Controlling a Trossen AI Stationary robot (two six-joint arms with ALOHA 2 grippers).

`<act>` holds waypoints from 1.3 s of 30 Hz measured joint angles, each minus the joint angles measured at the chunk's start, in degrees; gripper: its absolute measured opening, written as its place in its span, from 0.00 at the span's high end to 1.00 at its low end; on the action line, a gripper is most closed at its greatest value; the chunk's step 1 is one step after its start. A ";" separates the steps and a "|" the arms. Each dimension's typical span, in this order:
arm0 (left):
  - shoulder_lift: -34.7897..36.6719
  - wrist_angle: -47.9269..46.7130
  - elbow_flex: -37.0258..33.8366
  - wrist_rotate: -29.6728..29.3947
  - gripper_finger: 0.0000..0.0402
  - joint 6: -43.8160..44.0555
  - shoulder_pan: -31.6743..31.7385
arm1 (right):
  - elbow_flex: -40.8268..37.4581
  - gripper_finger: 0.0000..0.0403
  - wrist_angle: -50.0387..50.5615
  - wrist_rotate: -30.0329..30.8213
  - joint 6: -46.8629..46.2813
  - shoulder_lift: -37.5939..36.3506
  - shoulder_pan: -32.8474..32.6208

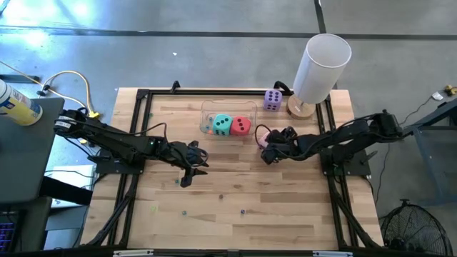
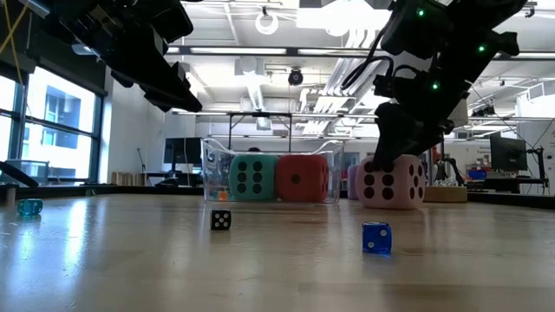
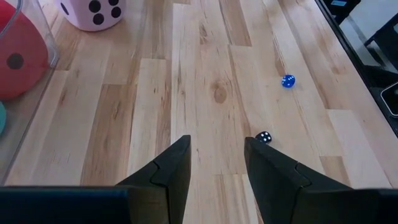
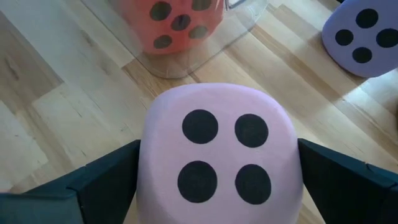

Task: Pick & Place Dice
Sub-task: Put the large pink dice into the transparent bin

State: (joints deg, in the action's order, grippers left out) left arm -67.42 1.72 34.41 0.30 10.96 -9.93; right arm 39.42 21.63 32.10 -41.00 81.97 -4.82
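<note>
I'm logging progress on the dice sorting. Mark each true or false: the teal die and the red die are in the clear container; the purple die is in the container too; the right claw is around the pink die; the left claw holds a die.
1. The soft teal-green die and the soft red die sit inside the clear plastic container. True.
2. The soft purple die is in it too. False: it sits on the wooden table beside the tall white cylinder.
3. The right claw straddles the soft pink die. True.
4. The left claw holds a die. False: nothing is between its fingers.
</note>
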 joint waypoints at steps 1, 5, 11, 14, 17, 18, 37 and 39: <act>0.00 0.00 0.00 0.00 0.64 0.00 0.00 | 0.00 0.02 0.00 -0.02 -0.70 0.00 0.00; 0.00 0.00 0.00 0.02 0.64 0.27 0.00 | 0.00 0.02 0.22 -0.33 -2.99 0.00 0.00; 0.00 0.00 0.00 0.02 0.64 0.44 0.00 | 0.00 0.02 0.32 -0.57 -5.23 0.00 -0.02; 0.00 0.02 0.00 0.02 0.64 0.44 0.00 | -0.02 0.02 0.44 -0.80 -7.30 0.00 -0.03; 0.00 0.02 0.00 0.02 0.64 0.44 0.00 | -0.02 0.02 0.57 -1.68 -8.60 0.00 -0.04; 0.00 0.07 0.00 0.02 0.64 0.44 0.00 | -0.02 0.02 0.53 -2.32 -8.68 0.00 -0.02; 0.00 1.42 0.00 0.09 0.64 1.39 0.00 | 0.03 0.02 -1.89 -1.62 -8.99 4.86 -0.12; 0.00 1.45 0.00 0.26 0.64 2.25 0.02 | 0.00 0.02 -2.97 -1.58 -8.98 5.62 -0.42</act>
State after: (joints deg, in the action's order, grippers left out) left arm -67.42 3.17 34.41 0.56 13.21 -9.91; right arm 39.42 18.66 30.52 -49.98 87.59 -5.24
